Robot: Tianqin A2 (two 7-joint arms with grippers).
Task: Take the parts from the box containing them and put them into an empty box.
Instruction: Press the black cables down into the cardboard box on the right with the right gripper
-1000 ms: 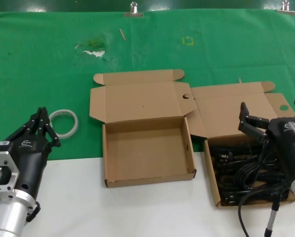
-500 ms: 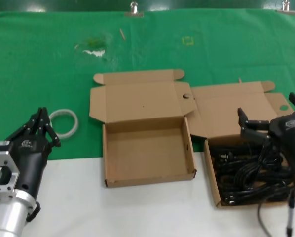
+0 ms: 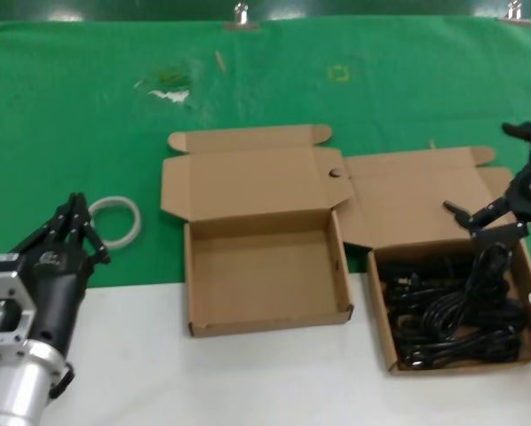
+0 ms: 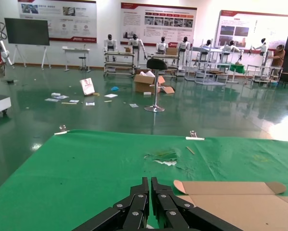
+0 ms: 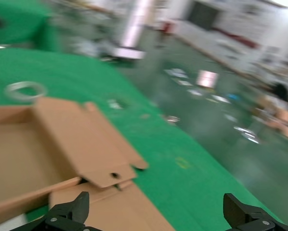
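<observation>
Over the far right corner of the box containing them [image 3: 383, 311], the right gripper [image 3: 505, 186] is hovering with fingers spread wide, empty, lining up on the parts [image 3: 456, 306] heaped inside, while the left gripper [image 3: 73, 224], fingers pressed together, is idling well left of it.

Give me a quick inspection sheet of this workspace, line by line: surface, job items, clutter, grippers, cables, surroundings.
Surface: green cloth over the far part, bare white tabletop nearest the robot.
Job's things: black looped power cords fill the shallow brown cardboard box with the round-holed lid on the right; the squarish cardboard box with the ear-tabbed lid beside it holds nothing.
Clutter: whitish tape ring on the cloth; a pale torn patch farther back.
Grippers: left gripper shut, parked above the table at the left by the ring; right gripper open above the cord box's far edge, holding nothing.
Cables: none beyond the cords.
Surroundings: open hall with wall posters and a stool.
</observation>
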